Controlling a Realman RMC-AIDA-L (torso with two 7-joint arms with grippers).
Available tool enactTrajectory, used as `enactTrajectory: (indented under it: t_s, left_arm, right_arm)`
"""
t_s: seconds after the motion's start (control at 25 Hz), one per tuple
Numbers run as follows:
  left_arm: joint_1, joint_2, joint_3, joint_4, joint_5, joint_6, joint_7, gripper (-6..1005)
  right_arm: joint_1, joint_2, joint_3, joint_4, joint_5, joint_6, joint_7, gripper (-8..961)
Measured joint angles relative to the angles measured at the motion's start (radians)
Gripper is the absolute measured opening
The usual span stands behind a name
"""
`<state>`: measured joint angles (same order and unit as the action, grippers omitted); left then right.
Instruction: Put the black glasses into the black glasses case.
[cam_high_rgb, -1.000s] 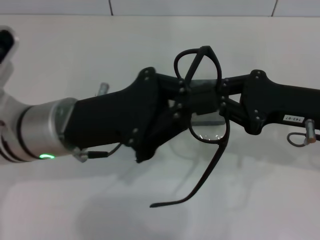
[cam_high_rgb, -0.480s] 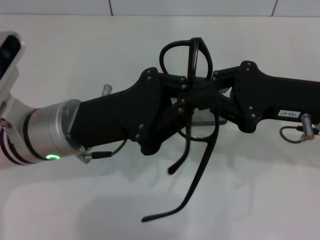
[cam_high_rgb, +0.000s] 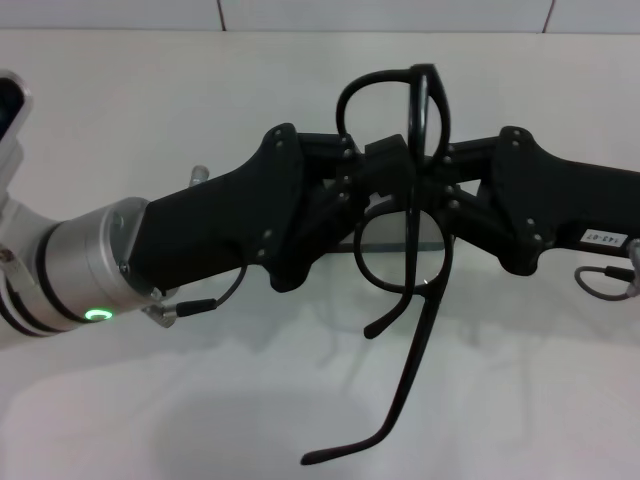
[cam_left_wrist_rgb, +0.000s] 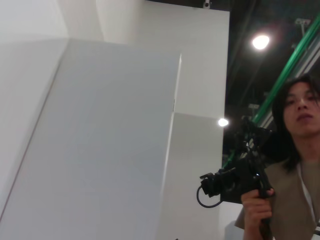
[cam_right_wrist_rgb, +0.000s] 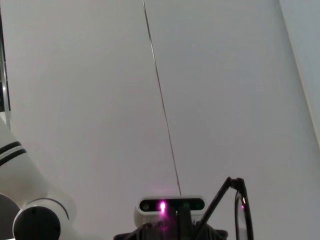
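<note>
The left end effector (cam_high_rgb: 375, 185) reached in from the left above the white bench (cam_high_rgb: 150, 100), its fingers closed on the frame of the black glasses (cam_high_rgb: 405, 215). The glasses hung in the air between the two arms, lenses stacked one above the other, both temples dangling down toward the bench. The right end effector (cam_high_rgb: 445, 190) met them from the right and seemed to pinch the frame too. No glasses case showed anywhere, so the task looked roughly mid-way: glasses lifted, one temple unfolded, placing them into the case remained
</note>
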<state>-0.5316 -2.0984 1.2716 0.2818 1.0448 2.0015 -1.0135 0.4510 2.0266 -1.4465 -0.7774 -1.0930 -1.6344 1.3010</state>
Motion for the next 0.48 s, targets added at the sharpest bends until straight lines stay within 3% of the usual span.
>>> enactTrajectory:
  t_s: [0.48]
  left_arm:
    - [0.021,-0.001,0.009,0.002,-0.008,0.024,0.001,33]
  right_arm:
    - [-0.004,0.0,0.0,0.023,0.008,0.0,-0.009,94]
